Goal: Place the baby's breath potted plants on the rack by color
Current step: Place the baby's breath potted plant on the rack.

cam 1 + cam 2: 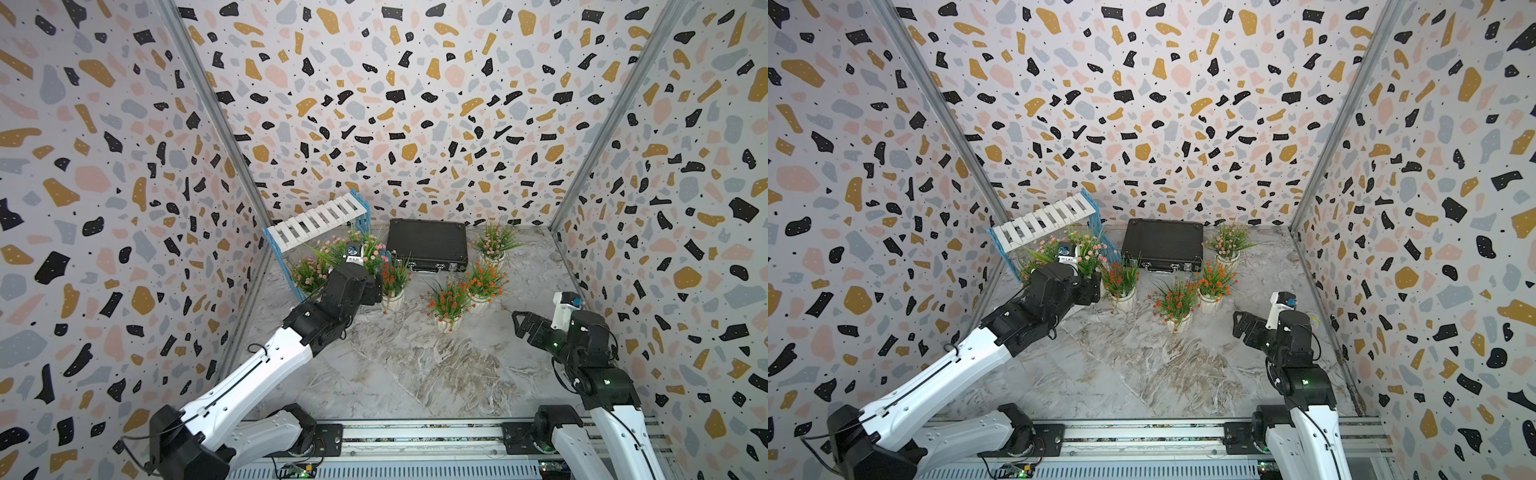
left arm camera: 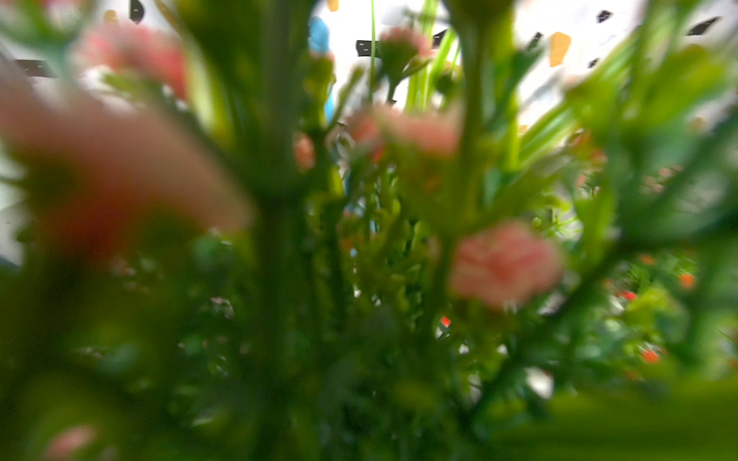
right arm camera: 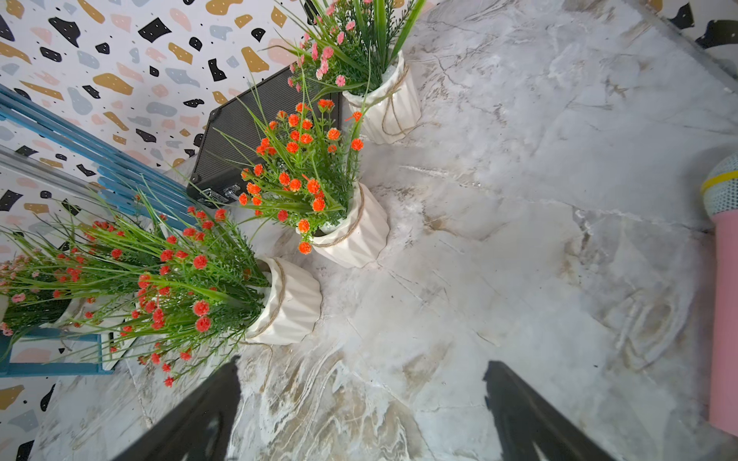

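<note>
The rack [image 1: 318, 222] stands at the back left, with white slats and blue side panels. A pink baby's breath potted plant [image 1: 309, 272] sits on its lower tier. My left gripper [image 1: 370, 286] reaches in beside it, buried in the foliage of another pink plant [image 1: 371, 249]. The left wrist view shows only blurred leaves and pink blossoms [image 2: 503, 263], so the jaws are hidden. A third pink plant [image 1: 492, 243] stands at the back right. Three orange-red plants [image 1: 395, 276] [image 1: 449, 301] [image 1: 484, 280] stand on the marble. My right gripper [image 3: 363, 399] hangs open over bare marble, to their right.
A black briefcase [image 1: 428, 245] lies at the back between the rack and the far pink plant. A pink toy microphone [image 3: 725, 279] lies beside my right gripper. Patterned walls close in the left, back and right sides.
</note>
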### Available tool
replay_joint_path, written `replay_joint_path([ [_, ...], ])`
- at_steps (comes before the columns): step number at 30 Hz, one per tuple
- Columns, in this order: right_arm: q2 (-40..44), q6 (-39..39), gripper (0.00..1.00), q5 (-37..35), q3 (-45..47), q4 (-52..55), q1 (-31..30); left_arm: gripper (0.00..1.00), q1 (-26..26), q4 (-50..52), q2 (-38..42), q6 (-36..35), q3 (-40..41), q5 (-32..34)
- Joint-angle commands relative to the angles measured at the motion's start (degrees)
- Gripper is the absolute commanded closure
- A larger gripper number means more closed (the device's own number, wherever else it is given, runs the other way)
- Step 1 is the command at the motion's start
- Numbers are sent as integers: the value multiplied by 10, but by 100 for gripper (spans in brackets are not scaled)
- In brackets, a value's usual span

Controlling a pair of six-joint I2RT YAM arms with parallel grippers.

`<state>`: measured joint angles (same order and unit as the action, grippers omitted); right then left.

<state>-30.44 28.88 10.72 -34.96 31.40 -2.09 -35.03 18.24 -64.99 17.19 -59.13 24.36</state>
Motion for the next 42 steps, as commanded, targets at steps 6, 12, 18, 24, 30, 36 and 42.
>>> replay_joint_path([
  [6, 1, -16, 2, 1, 16, -21, 0, 14, 76, -148, -81, -30, -42, -24],
  [12, -1, -19, 2, 0, 20, -28, -1, 14, 112, -195, -130, -45, -61, -45],
  [18, -5, -23, 2, -5, 28, -32, 0, 13, 133, -230, -176, -57, -72, -58],
  [24, -6, -25, 2, -8, 31, -40, -1, 13, 138, -296, -214, -62, -62, -59],
  [30, -7, -25, 2, -4, 34, -49, 0, 14, 145, -363, -255, -75, -62, -53],
  [36, -5, -23, 2, 4, 42, -56, -1, 14, 155, -401, -287, -79, -64, -42],
  [42, -3, -22, 2, 6, 48, -59, 0, 13, 164, -428, -319, -78, -68, -29],
])
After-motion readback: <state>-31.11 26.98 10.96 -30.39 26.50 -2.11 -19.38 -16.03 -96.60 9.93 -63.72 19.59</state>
